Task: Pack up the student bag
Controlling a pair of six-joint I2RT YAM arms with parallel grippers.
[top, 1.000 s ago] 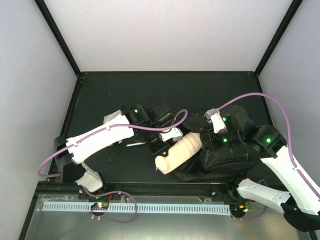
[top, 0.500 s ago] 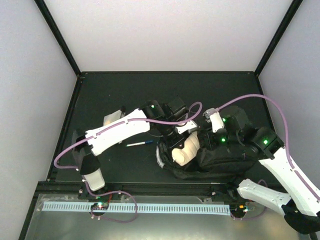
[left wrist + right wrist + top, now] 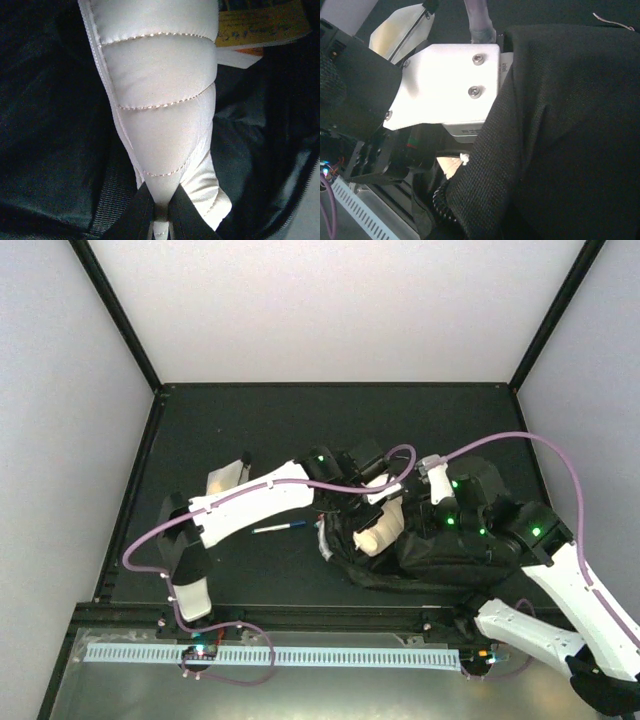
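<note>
Nearest the arm bases, the student bag (image 3: pixel 450 560), a large black fabric backpack, lies at the near right of the black table (image 3: pixel 250 430) with its opening towards the left arm. The left gripper (image 3: pixel 161 212) is pinched shut on the tail of a white quilted fabric pouch (image 3: pixel 160 100), which stands in the bag's mouth. Beyond it, inside, a yellow printed item (image 3: pixel 260 22) shows. The right gripper (image 3: pixel 437 518) is closed at the bag's upper edge. Black fabric covers its fingers, so a hold cannot be confirmed. A slim white pen (image 3: pixel 283 528) lies left of the bag, and a flat pale pouch (image 3: pixel 228 476) farther left.
</note>
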